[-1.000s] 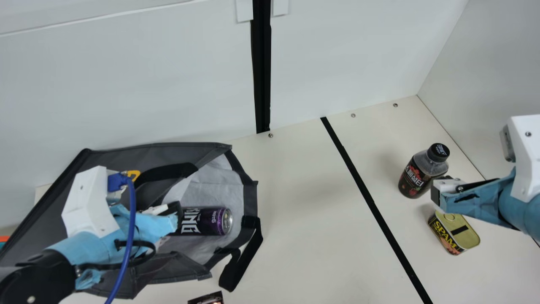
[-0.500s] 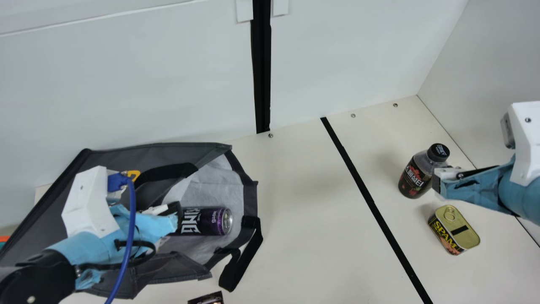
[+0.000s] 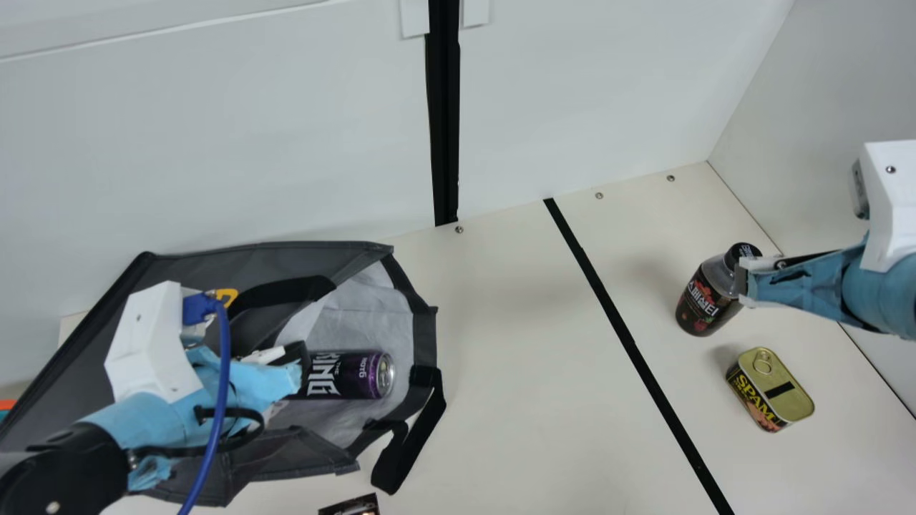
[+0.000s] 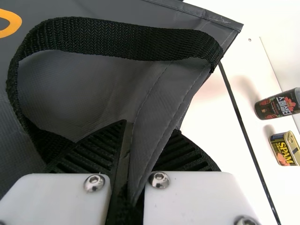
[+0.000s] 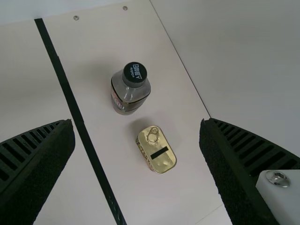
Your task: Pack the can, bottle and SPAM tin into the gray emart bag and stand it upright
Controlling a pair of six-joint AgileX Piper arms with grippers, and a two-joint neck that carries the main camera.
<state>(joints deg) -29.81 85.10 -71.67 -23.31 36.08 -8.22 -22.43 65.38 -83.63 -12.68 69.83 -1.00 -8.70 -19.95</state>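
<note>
The gray bag [image 3: 257, 261] lies on its side at the left of the main view, its mouth facing right, with the purple can [image 3: 358, 374] lying inside. My left gripper [image 3: 304, 365] is at the bag's mouth; in the left wrist view the left gripper [image 4: 140, 150] is shut on the bag's gray edge [image 4: 161, 112]. The dark bottle [image 3: 705, 297] stands upright at the right, and the SPAM tin [image 3: 771, 390] lies nearer the front. My right gripper [image 3: 744, 282] hangs well above the bottle's height. In the right wrist view the right gripper [image 5: 137, 145] is wide open, holding nothing.
A black tape line [image 3: 630, 343] crosses the cream table [image 3: 529, 400] between bag and bottle. White walls [image 3: 587, 86] stand behind and at the right. A black strap [image 3: 408, 443] hangs from the bag's mouth, and a small dark packet [image 3: 351, 505] lies at the front edge.
My right arm has moved toward the back of the main view, away from above the SPAM tin, and now overlaps the bottle's neck. The left arm, bag and can have kept still.
</note>
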